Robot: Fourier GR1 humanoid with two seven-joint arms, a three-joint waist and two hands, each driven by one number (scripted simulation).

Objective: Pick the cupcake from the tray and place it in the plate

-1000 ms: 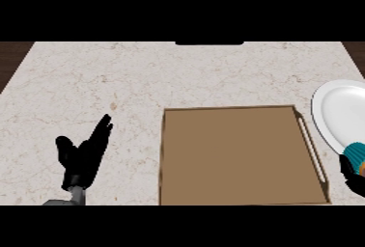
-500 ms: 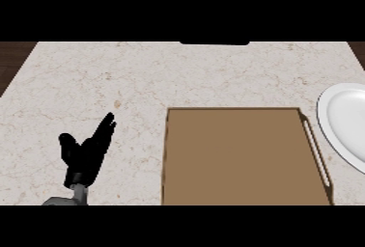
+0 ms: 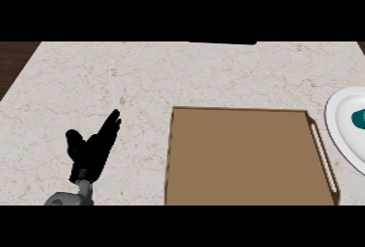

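Now teal cupcake [image 3: 357, 117] on round white plate [image 3: 342, 131]; rectangular brown tray [image 3: 242, 159].

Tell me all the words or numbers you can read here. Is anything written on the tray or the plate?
No text can be read anywhere.
The brown tray is plain, with no label.
The white plate is plain, and the teal cupcake on it, cut off by the view's edge, shows no writing.
The speckled counter and the black left hand carry no marks either.
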